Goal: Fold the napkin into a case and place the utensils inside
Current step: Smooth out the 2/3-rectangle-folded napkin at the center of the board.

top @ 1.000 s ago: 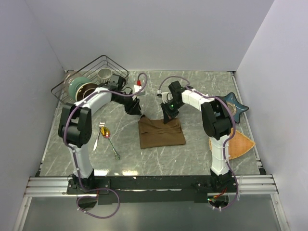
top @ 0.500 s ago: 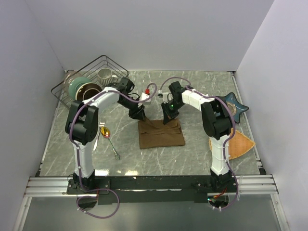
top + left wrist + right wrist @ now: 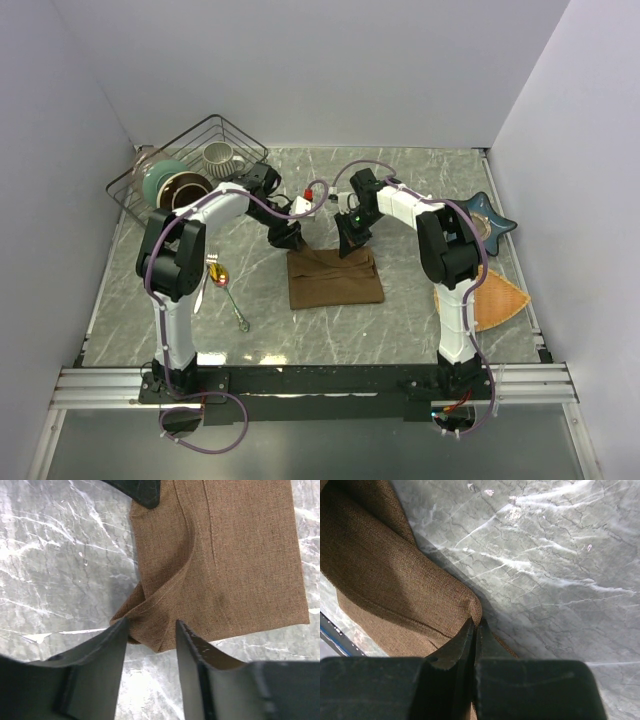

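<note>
Napkin [image 3: 335, 280] lying in the middle of the counter [image 3: 330, 345] as a folded dark-brown rectangle, not yet narrowed to a case, with both arms reaching in over its far edge. Right jaws shut tight on that far edge, right of its middle, a rounded fold of cloth pinched at the tips. Left jaws roughly half open, straddling the tented far-left corner [image 3: 150, 622]; cloth peaked up between the fingers [image 3: 192, 660], brushing one, apparently not clamped. Utensils [image 3: 224, 288], a spoon and a fork, resting on bare marble well to the left of the cloth, none inside. Likely step: taking up the far edge for another fold. To do it well, sink the left jaws a little lower to catch every layer of the peak, then close firmly before any lift. Raise both ends together and level, keeping the edge taut between them, without sag or twist. Carry low and slow toward the near edge, lay down with edges matched, and release only once flat. Watch for a slipped under-layer at the left corner.
</note>
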Robot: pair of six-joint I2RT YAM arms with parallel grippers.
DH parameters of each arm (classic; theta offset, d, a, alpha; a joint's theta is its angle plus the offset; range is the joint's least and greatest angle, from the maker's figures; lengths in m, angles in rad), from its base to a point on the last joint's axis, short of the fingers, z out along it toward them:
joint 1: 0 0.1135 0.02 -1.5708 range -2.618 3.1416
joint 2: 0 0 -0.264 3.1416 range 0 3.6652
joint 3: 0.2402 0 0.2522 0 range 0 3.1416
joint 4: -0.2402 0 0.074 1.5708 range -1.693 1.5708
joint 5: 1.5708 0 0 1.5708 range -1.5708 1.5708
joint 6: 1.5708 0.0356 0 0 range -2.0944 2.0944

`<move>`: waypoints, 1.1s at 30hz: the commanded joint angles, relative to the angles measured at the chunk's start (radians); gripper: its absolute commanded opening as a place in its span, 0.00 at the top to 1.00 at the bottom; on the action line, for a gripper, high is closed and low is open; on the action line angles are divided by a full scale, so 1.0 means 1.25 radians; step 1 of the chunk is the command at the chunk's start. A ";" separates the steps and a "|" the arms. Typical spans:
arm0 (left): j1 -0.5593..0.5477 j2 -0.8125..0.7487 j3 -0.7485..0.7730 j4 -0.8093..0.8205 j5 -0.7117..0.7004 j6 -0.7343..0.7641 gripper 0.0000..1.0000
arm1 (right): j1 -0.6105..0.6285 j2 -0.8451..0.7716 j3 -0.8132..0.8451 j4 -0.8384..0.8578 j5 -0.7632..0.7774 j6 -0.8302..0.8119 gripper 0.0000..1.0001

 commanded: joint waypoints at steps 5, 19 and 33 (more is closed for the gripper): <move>-0.003 -0.005 0.030 0.009 0.018 0.049 0.49 | -0.001 0.033 0.017 -0.008 0.016 0.005 1.00; 0.000 0.026 0.090 -0.007 0.025 0.066 0.51 | -0.002 0.044 0.029 -0.011 0.016 0.009 1.00; -0.007 0.061 0.100 -0.083 0.009 0.156 0.69 | -0.002 0.059 0.046 -0.012 0.014 0.019 0.98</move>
